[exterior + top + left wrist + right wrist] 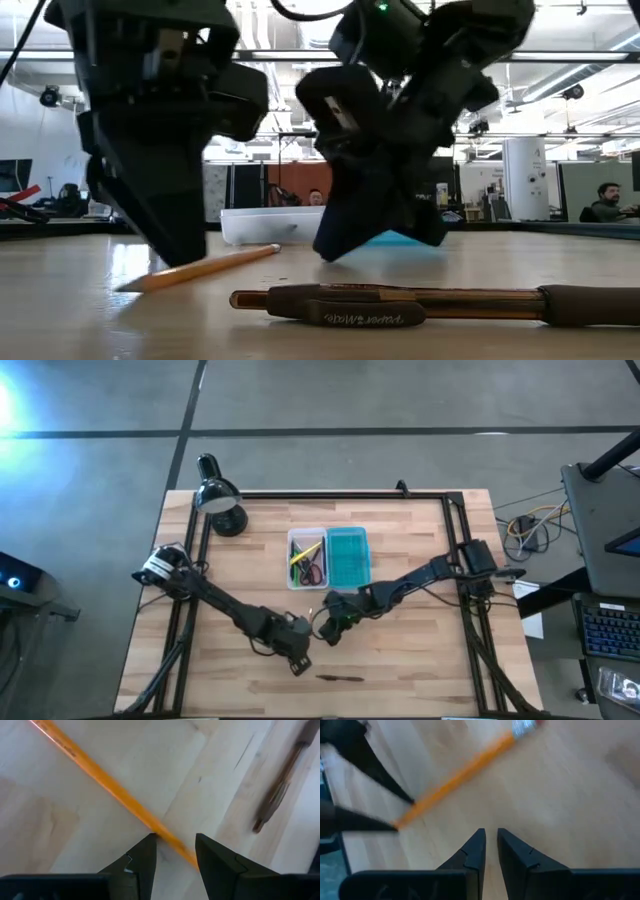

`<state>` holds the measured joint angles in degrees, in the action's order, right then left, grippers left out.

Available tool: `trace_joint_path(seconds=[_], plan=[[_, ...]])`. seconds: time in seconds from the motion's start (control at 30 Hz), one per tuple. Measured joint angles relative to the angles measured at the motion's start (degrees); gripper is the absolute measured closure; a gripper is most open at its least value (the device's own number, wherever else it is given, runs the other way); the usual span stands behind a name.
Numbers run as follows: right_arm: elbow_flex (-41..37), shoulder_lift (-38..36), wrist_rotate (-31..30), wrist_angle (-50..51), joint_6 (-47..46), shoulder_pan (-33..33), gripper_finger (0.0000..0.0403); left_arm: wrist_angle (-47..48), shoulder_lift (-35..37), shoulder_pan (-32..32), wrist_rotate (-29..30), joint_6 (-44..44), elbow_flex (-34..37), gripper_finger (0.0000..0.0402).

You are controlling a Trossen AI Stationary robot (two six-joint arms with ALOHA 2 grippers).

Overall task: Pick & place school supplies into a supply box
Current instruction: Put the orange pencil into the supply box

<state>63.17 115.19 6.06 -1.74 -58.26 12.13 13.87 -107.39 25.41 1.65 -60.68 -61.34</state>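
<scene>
The supply box [330, 557] lies open on the wooden table [420, 650], its clear tray half beside its teal ribbed lid half. From above, the tray holds several supplies: thin yellow and green sticks and the red-handled scissors [314, 571]. In the low view only the box's pale front wall and a strip of teal show behind the arms.

An orange pencil [200, 267] lies on the table in front of the box, toward the front edge. The overhead camera hides it under the two grippers; the low and wrist views show it plainly, with its metal ferrule visible from the right wrist.

The left gripper [175, 851] is down at the pencil, its fingers apart, one on each side of the pencil near one end. I cannot tell whether they touch it.

The right gripper [491, 842] hangs just beside it, nearer the box, fingers almost together with a narrow gap and nothing between them. The pencil lies ahead of its tips, not in them.

A dark brown pen [430, 303] lies farther from the box, near the table's front edge. The low view shows its clip and pale lettering on the barrel, too blurred to read for certain.

A black desk lamp [220, 500] stands beyond the box at the table's far left corner. People sit in the room behind the table.
</scene>
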Motion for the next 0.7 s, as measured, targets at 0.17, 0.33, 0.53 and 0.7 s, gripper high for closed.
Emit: trace_joint_path(seconds=[0.17, 0.33, 0.53, 0.7], plan=[[2.10, 1.35, 0.02, 0.98, 2.15, -0.81, 0.0360, -2.39, 0.37, 0.00, 1.67, 0.88, 0.01, 0.0280], [2.11, 1.37, 0.87, 1.08, 4.82, -2.50, 0.0360, -6.90, 0.23, 0.04, 6.15, 1.48, 0.26, 0.0280], [1.47, 1.14, 0.57, 0.65, 7.60, -3.84, 0.0360, -6.73, 1.66, 0.12, 12.00, 2.19, 0.84, 0.0280], [1.43, 1.30, 0.14, 0.24, 9.18, -4.77, 0.0360, -6.06, 3.31, 0.37, 12.16, 2.62, 0.48, 0.0280]])
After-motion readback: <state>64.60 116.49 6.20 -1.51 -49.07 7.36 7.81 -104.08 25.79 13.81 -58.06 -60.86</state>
